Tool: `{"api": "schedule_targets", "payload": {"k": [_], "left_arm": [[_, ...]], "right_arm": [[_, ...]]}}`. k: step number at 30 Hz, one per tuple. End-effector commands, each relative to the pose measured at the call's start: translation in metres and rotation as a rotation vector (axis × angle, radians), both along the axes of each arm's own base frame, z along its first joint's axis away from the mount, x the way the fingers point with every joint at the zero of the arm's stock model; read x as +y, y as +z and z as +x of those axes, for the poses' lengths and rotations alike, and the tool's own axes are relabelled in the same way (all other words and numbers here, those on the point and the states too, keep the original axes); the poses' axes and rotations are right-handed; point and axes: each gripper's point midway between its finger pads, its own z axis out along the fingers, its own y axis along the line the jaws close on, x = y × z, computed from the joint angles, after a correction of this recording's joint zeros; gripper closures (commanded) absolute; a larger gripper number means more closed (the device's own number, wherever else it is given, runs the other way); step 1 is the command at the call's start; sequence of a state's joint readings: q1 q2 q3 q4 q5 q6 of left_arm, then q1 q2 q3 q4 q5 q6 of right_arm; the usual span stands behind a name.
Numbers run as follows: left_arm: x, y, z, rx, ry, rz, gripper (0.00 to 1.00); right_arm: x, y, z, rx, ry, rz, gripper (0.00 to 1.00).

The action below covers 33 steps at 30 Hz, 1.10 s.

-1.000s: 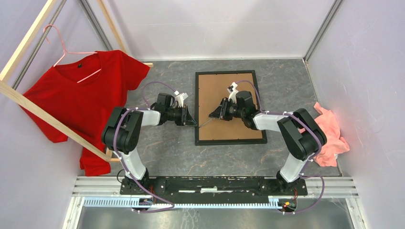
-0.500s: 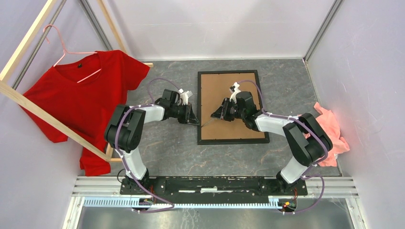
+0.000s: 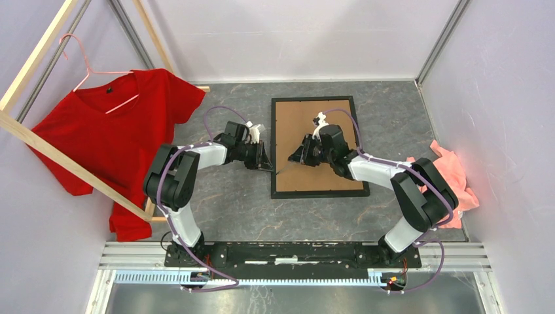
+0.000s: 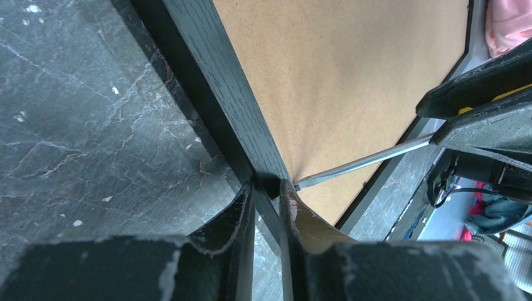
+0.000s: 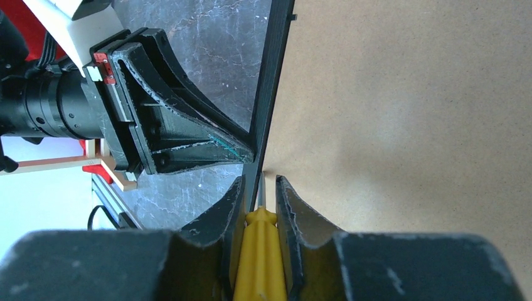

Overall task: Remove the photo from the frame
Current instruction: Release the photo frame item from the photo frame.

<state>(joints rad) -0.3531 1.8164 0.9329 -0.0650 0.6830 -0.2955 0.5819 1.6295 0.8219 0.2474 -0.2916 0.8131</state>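
Grey table, left gripper pinching frame (right gripper clamps screwdriver)

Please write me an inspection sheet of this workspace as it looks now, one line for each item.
Surface: grey marbled table top, no spill seen.
Job's things: black picture frame lies face down, brown backing board in place; photo not visible.
Clutter: red T-shirt on pink hanger on pale wooden rack, left; pink cloth, right.
Grippers: left gripper shut on the frame's left rail; right gripper holds yellow-handled screwdriver, tip at that rail's inner edge.
Cables: purple cables loop near both wrists; no snag seen.
Surroundings: pale walls; nothing else seen.
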Motion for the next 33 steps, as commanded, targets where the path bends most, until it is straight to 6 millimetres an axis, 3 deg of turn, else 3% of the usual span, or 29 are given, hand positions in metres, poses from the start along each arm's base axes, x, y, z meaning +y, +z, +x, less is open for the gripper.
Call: {"api": "schedule_targets", "payload": {"k": [1,6,14,27,33], "left_arm": [[-0.013,-0.013,-0.001,-0.028,0.014,0.062,0.92],[-0.017,-0.016,0.0,-0.023,0.017,0.064,0.93],[-0.018,-0.019,-0.001,-0.006,0.026,0.064,0.95],[-0.029,-0.02,0.0,-0.033,0.024,0.109,0.98],[-0.037,-0.023,-0.003,-0.04,0.006,0.126,0.98]], "right_arm": [[0.037,0.024,-0.031,0.046,0.136,0.06,1.0],[0.052,0.04,-0.032,0.034,0.169,0.062,1.0],[0.068,0.041,-0.045,0.074,0.224,0.095,1.0],[0.099,0.069,-0.06,0.063,0.319,0.117,1.0],[0.115,0.073,-0.063,0.035,0.352,0.083,1.0]]}}
